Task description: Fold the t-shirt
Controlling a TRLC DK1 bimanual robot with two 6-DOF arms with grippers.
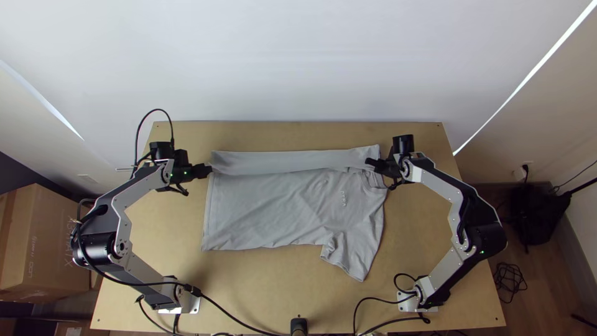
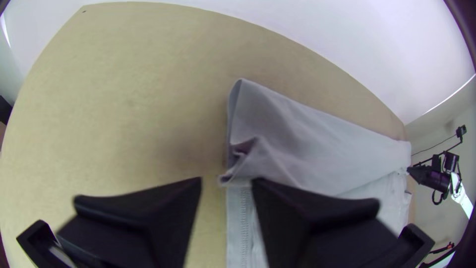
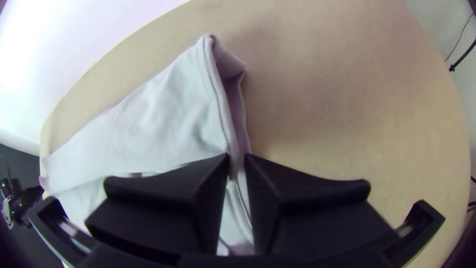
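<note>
Grey t-shirt (image 1: pixel 267 211) lying across the middle of a light wooden table (image 1: pixel 155 236), seen from above, its hem at nine o'clock and its neck towards three. Its far side is folded over once into a long strip (image 1: pixel 286 162) along the twelve o'clock edge. The rest lies mostly flat with soft wrinkles, and one sleeve (image 1: pixel 351 258) points out between four and five o'clock. Small lettering sits on the chest, near the neck.

At the shirt's ten o'clock is the left claw (image 1: pixel 208 170), by the hem end of the strip. Seen from its wrist, the left claw (image 2: pixel 228 179) stands open, fingers clearly apart, with a crumpled corner of the strip in the gap and nothing gripped.

At the shirt's two o'clock is the right claw (image 1: pixel 369 163), by the neck end of the strip. From its wrist, the right claw (image 3: pixel 237 156) is only slightly open, a narrow gap with folded cloth running between its fingers; whether they press on it, I cannot tell.

The white and black arms have their bases at seven and five o'clock on the table. Beyond the table, a cardboard box (image 1: pixel 43 249) stands around nine o'clock and a black bag (image 1: pixel 535 214) at three.
</note>
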